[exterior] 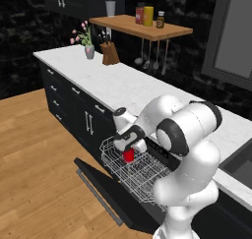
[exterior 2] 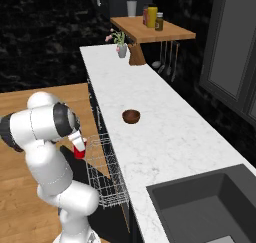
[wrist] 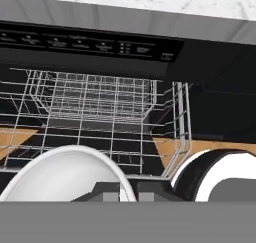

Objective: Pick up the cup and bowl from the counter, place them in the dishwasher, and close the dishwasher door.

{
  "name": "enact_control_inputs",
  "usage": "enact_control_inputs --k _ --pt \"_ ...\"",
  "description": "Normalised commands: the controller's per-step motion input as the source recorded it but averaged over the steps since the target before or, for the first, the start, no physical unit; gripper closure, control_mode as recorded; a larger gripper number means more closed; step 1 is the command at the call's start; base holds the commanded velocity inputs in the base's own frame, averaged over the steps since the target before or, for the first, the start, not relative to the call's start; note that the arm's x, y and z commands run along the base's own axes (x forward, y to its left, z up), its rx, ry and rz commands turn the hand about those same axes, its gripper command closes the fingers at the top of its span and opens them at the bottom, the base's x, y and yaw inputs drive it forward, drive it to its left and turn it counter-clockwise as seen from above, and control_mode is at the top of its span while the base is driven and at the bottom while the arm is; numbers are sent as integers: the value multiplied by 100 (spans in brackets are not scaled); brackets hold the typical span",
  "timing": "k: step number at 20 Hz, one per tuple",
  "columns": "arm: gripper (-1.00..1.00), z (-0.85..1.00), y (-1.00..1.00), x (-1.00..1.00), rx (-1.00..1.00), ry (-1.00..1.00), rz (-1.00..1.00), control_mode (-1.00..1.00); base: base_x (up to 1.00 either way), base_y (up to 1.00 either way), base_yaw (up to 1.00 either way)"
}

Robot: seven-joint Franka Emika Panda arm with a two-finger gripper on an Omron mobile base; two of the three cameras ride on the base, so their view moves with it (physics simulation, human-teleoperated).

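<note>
My gripper [exterior: 129, 148] is shut on the rim of the red cup [exterior: 129, 156], which hangs just above the white wire rack [exterior: 134, 175] of the open dishwasher. From the right base the cup [exterior 2: 79, 151] shows beside the rack [exterior 2: 105, 173], under the arm's wrist. In the hand view the cup's white inside [wrist: 62, 177] sits at the bottom left by the gripper [wrist: 124, 193], with the rack [wrist: 100, 104] and the control strip [wrist: 90, 44] ahead. The dark brown bowl [exterior 2: 131, 116] rests on the white counter [exterior 2: 165, 132]. The dishwasher door [exterior: 101, 184] lies folded down.
A knife block [exterior: 110, 53] and a flower vase [exterior: 89, 50] stand at the counter's far end under a wooden shelf [exterior: 142, 29] with bottles. A sink [exterior 2: 205, 207] is sunk into the counter's near end. Wooden floor [exterior: 34, 174] lies left of the door.
</note>
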Motion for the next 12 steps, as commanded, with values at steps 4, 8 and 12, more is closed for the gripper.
enact_control_inputs --k 4,8,12 --pt "100 -27 16 25 0 0 -3 -100 0 0 0" --pt "100 -16 1 33 0 0 -6 -100 0 0 0" --pt "100 -19 0 35 0 0 -6 -100 0 0 0"
